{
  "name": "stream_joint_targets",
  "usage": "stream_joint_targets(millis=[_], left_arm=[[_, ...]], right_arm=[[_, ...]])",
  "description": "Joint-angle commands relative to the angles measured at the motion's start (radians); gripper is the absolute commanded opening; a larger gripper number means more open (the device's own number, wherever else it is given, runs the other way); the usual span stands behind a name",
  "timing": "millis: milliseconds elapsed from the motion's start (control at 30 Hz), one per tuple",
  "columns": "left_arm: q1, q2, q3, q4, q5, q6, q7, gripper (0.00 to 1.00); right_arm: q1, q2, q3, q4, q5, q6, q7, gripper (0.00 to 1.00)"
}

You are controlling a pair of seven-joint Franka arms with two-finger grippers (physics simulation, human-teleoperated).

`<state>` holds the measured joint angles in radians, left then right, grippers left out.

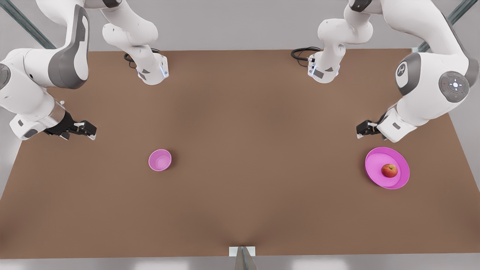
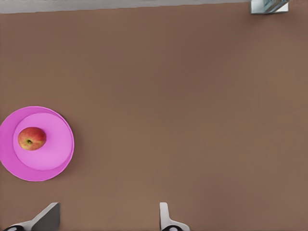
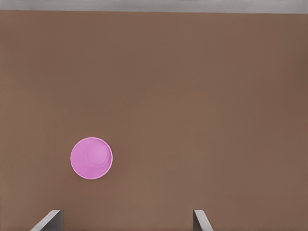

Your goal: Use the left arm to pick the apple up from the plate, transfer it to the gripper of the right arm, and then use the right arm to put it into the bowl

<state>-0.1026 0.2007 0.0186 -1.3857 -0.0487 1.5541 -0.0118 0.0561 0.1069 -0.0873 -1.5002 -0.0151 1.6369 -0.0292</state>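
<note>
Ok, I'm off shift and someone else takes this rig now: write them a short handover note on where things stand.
Left pincer: open, empty, hanging above the table near the plate, at the front view's right.
Right pincer: open, empty, waiting at the front view's left, some way from the bowl.
The apple lies on the plate; the bowl is empty.
Done: nothing yet.
Left: left arm picks up the apple, hands it to the right pincer, right arm places it into the bowl.

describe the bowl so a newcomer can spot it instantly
On the brown table, look at the front view's left half, below the right gripper. The bowl is the small, deep pink one standing alone and empty; the wider, shallow plate opposite holds the apple.
</note>
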Motion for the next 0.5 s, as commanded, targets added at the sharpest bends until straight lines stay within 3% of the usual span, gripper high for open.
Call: stream_joint_targets(millis=[0, 233, 467], left_arm=[[0.0, 0.008, 0.0, 0.001, 0.007, 0.044, 0.023, 1.0], [0.158, 0.223, 0.155, -0.107, -0.069, 0.448, 0.206, 1.0], [0.185, 0.284, 0.228, -0.357, -0.118, 0.779, 0.431, 1.0]], right_arm=[[0.001, -0.001, 0.0, 0.0, 0.001, 0.012, -0.014, 1.0], [0.001, -0.001, 0.001, 0.0, 0.001, 0.012, -0.014, 1.0], [0.001, -0.001, 0.001, 0.0, 0.003, 0.012, -0.014, 1.0]])
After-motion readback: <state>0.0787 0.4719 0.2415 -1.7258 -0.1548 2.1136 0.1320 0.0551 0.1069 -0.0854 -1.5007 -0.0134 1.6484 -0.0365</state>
